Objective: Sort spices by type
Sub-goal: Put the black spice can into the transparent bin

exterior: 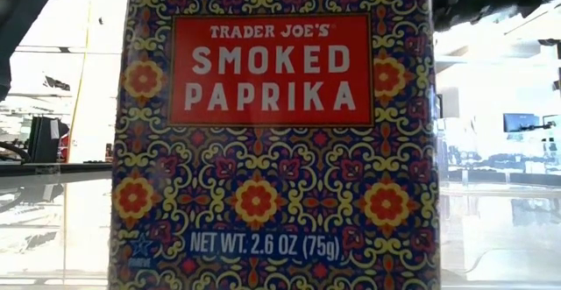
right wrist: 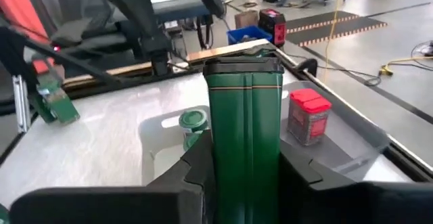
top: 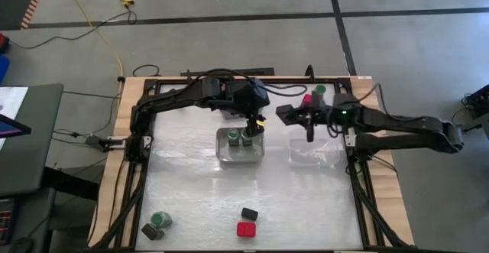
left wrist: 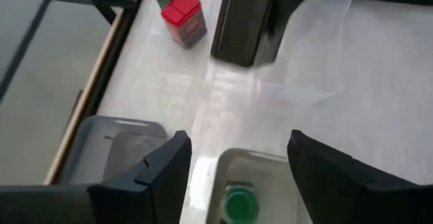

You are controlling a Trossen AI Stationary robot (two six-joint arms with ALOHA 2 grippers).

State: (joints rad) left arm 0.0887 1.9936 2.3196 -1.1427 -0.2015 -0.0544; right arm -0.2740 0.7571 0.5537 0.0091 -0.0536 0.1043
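Observation:
My left gripper point(top: 256, 124) point(left wrist: 237, 143) hangs open above the middle clear bin point(top: 223, 152), over the two green-lidded jars point(top: 241, 137) point(left wrist: 238, 206) that stand in it. My right gripper point(top: 309, 121) point(right wrist: 245, 166) is shut on a dark rectangular tin point(right wrist: 245, 109) point(left wrist: 243, 21) above the far side of the right clear bin point(top: 317, 155). A red-topped container point(top: 308, 98) point(right wrist: 308, 116) and a green-lidded jar point(top: 319, 90) stand near the far edge. Near the front edge are a green-lidded jar point(top: 160, 220), two dark tins point(top: 151, 231) point(top: 249, 213) and a red-topped container point(top: 246, 228). My right gripper pinches the dark tin between its two fingers, on two opposite upright sides point(right wrist: 215, 158). The fingers come in about level from the table's right side. The tin stands upright in the hold, lid end up, lifted clear of the table.
A smoked paprika tin point(exterior: 272, 132) stands right before the low camera and blocks that view. A third, greyish bin point(left wrist: 115, 143) sits under the left arm at the far side. Bare table lies between the bins and the containers at the front edge.

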